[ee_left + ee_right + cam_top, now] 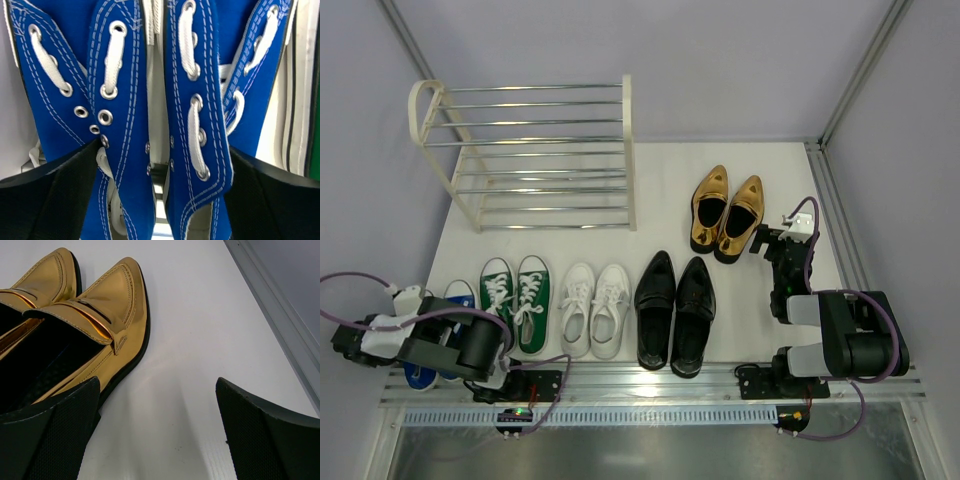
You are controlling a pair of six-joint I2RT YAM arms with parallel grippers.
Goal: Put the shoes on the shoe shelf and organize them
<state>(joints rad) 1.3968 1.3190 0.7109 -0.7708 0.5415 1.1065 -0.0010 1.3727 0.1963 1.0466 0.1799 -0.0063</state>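
Blue sneakers [125,100], pair, near left: directly under left fingers [50,200], spread wide, long axes running near-to-far between them; right fingers [55,440], also wide, just right of gold shoes [115,305].

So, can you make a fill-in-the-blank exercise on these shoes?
The left gripper hangs over the blue sneakers, jaws ___.
The shoe shelf holds ___ shoes.
The white sneakers lie ___ the green sneakers and the black loafers.
The gold shoes lie beside the right gripper, apart from the ___ other pairs.
Answers: open; no; between; four.
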